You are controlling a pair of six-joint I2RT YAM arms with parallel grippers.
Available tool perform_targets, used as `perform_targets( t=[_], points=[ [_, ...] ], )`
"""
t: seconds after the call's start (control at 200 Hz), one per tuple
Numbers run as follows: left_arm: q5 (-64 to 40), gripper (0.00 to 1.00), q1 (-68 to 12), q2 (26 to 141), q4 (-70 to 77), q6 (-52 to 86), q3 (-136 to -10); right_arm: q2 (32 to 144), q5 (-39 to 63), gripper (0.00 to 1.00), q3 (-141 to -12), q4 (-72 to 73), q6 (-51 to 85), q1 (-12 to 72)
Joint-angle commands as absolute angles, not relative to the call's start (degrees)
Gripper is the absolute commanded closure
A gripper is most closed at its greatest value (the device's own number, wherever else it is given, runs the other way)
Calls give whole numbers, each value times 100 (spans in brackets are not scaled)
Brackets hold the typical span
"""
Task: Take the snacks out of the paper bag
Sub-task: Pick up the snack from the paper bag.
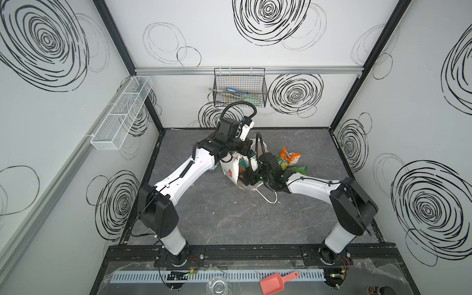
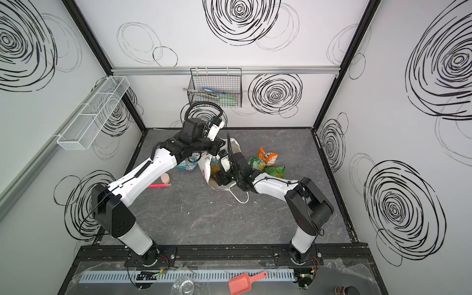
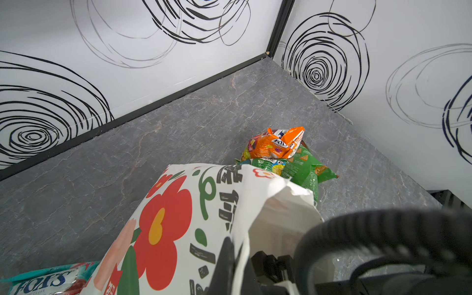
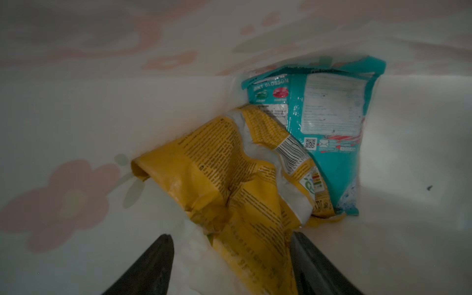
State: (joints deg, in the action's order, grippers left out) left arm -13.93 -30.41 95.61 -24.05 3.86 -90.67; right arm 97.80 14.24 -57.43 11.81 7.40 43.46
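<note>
Inside the bag [image 3: 178,217], your right claw [image 4: 229,236] gapes wide either side of the yellow packet [image 4: 224,173]; the teal packet [image 4: 332,122] lies behind. Your left claw [image 3: 238,258] pinches the bag's rim. Packets look light, crinkly, slippery: grip a crumpled fold.

Yellow packet [image 4: 229,184] overlaps teal packet [image 4: 332,115] inside paper bag [image 3: 166,217] (white, red-flowered).

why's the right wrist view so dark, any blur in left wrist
right wrist view: inside the paper bag, dim light filtered through paper, yellow packet print visible; left wrist view: bright, but the close black cable is out of focus.
</note>
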Motion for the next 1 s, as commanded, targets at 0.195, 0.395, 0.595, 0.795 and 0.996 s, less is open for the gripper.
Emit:
perform_targets(
  t=[0.195,0.395,0.595,0.795,0.996],
  points=[
    [-1499,100,-2998,9624,-2347,385,-9266,10340,1171,29,-6058,844,472,4351],
    [-1510,100,-2997,9600,-2355,344,-9222,10226,1143,45,-6183,712,473,4351],
    [-1494,100,-2984,9567,-2312,303,-9117,9855,1107,71,-6187,657,475,4346],
    [-1428,100,-2947,9492,-2233,253,-9026,9549,1073,93,-6340,471,534,4333],
    [-1373,100,-2816,9422,-2232,185,-8982,9217,1089,100,-6451,378,683,4302]
  ],
)
